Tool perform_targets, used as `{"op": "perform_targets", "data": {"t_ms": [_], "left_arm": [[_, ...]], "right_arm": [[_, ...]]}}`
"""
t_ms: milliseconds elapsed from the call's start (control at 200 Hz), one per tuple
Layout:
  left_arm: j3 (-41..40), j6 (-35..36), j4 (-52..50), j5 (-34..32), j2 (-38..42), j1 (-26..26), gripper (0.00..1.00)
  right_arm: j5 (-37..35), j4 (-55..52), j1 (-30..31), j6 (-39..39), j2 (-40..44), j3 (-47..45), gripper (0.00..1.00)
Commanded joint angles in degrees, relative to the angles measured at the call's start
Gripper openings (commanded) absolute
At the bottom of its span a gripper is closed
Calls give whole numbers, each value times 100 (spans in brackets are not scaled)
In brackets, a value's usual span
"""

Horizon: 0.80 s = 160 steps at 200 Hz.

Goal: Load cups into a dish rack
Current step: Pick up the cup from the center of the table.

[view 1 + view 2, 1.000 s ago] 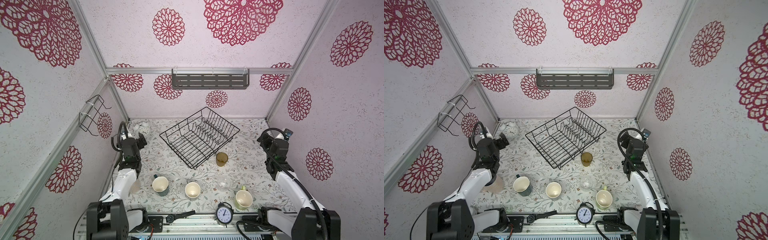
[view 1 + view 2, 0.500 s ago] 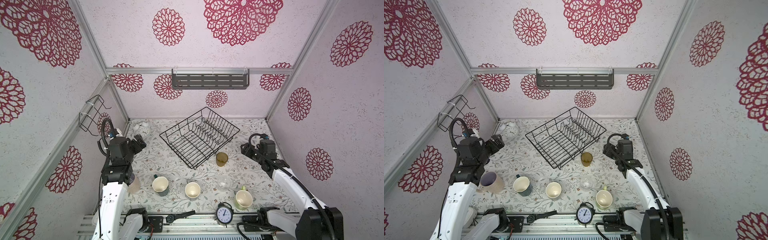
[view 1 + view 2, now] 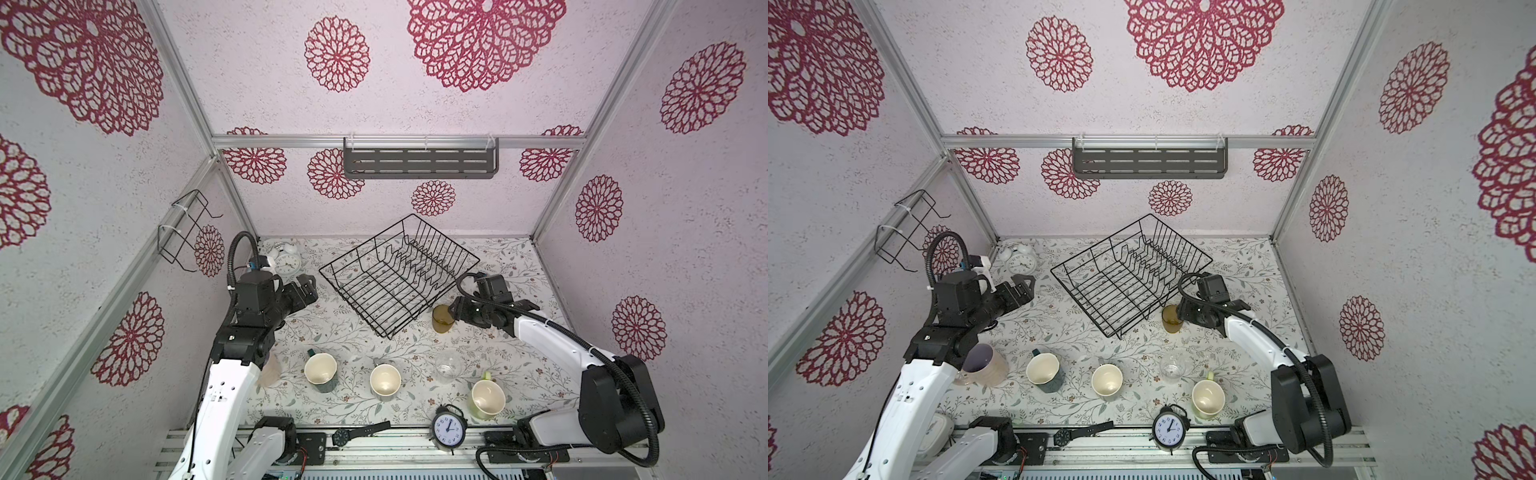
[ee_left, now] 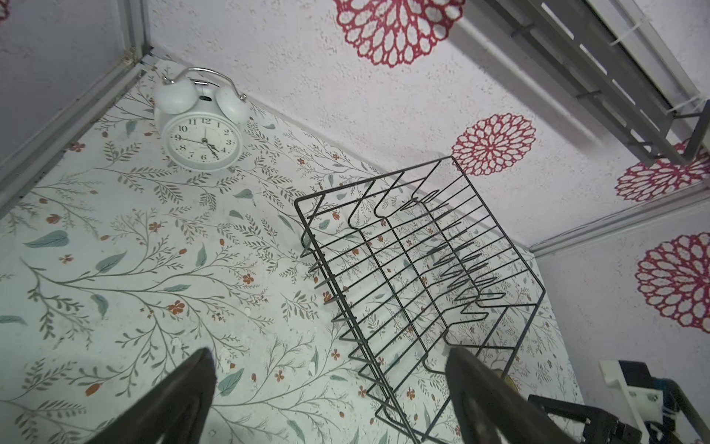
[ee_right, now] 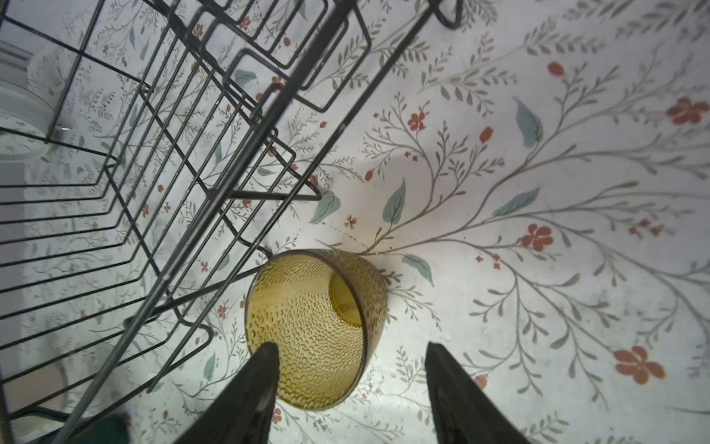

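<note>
The dish rack (image 3: 395,282), a big black wire basket with zigzag upright tines, lies ahead of the left gripper (image 4: 326,353) and beside the right gripper (image 5: 349,346). The right wrist view cuts off its corner and blurs the nearest wires. The floral tabletop (image 3: 498,266) shows through its bars. The left gripper's dark, tapered jaws stand wide apart over bare tabletop, and only their tips are in frame. The right gripper's jaws are also apart. One fingertip overlaps the rim of the amber tumbler (image 5: 307,326) and the other stands clear beside it; contact cannot be judged. The tumbler (image 3: 441,319) is translucent and dimpled, upright, just beside the rack's corner. A row of cups stands behind both grippers, toward the arm bases. In a top view the ribbed pink mug (image 3: 984,365) is half hidden under the left arm. The dark teal mug (image 3: 321,372), a cream-lined mug (image 3: 385,380) whose outer colour is hard to read and the yellow-green mug (image 3: 486,399) follow. The clear glass (image 3: 448,368) almost vanishes against the pattern.
</note>
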State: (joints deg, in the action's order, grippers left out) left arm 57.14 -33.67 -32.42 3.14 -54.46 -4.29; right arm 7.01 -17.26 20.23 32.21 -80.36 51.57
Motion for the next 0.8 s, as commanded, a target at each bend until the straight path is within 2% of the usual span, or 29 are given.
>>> {"op": "perform_targets", "data": {"t_ms": [0,160,290,340,345,415,520,796], "left_arm": [[244,50,-15,-108,-184,-108,97],[102,-21,175,-140,-133,-279,97],[-14,-133,491,-78,-174,-333,97],[62,-156,472,-57,-232,-365,97],[70,-157,473,-58,-237,-367,97],[120,-165,497,-67,-297,-452,97],[225,-191,486,-31,-354,-593,97],[499,-347,415,269,-313,-795,97]], "right_arm": [[-355,-215,40,244,-227,163,58],[-511,22,136,506,-472,76,56],[-448,-1,136,565,-865,200,50],[-341,-19,130,534,-968,266,42],[-323,-21,130,520,-983,279,38],[-344,-165,148,452,-1010,368,20],[-593,-323,171,365,-827,344,0],[-883,-3,167,341,460,-145,0]]}}
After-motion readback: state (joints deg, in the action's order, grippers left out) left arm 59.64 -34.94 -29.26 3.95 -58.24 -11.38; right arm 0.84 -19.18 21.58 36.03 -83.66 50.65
